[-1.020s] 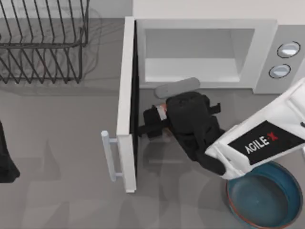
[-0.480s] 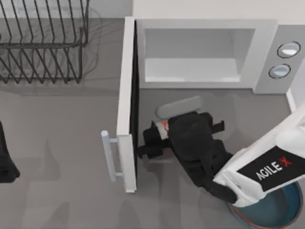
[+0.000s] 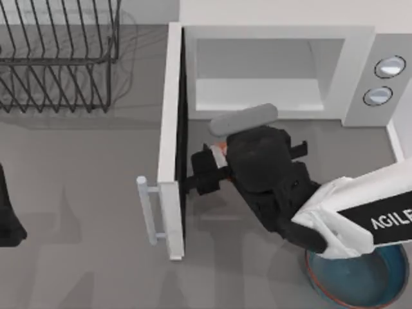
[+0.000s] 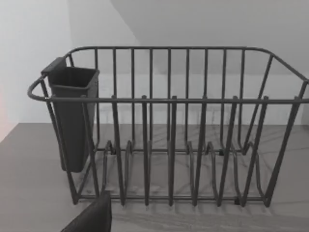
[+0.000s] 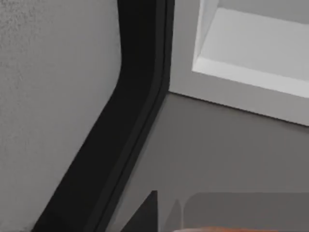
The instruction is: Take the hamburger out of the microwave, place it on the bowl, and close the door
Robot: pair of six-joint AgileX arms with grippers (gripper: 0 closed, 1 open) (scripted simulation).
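- In front of the open microwave, right claw grips the hamburger beside the door.
- Bowl at 5 o'clock.
- Left claw at 9 o'clock; its opening cannot be told.

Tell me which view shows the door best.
Top view: the door stands fully open, whole edge and handle visible, beside the right pincer. Right wrist view catches just its dark inner face. Left wrist view faces a rack instead.
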